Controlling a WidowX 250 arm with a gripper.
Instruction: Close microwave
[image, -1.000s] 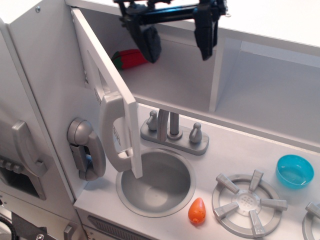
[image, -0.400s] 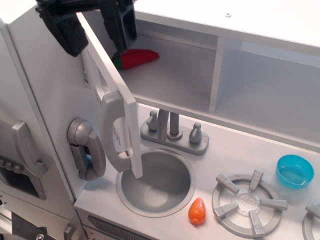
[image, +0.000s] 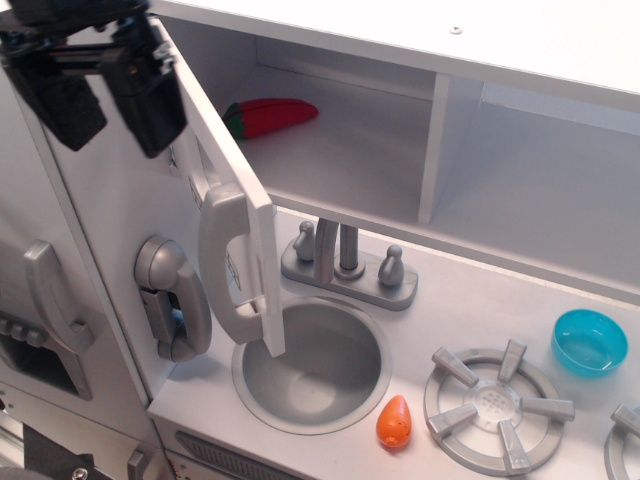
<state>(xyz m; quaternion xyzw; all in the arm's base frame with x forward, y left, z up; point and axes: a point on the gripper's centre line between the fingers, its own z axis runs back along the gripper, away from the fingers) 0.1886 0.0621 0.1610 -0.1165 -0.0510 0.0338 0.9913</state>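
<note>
The microwave (image: 330, 150) is the white boxy compartment at the top of the toy kitchen. Its hinged white door (image: 215, 190) stands wide open, swung out toward me, with the long grey handle (image: 225, 265) on its outer face. A red toy pepper (image: 270, 115) lies inside. My gripper (image: 105, 100) is at the upper left, to the left of the door's outer face, near its top. Its two black fingers (image: 150, 100) point down with a gap between them and hold nothing.
A grey toy phone (image: 172, 298) hangs on the panel left of the door. Below are the sink (image: 312, 365) with a grey faucet (image: 348, 262), an orange toy carrot (image: 394, 421), a stove burner (image: 490, 405) and a blue bowl (image: 589, 341). A doorless shelf cubby (image: 545, 175) lies right.
My gripper has moved from in front of the open compartment, across the top of the door, to the left and a little down. The door has not moved.
</note>
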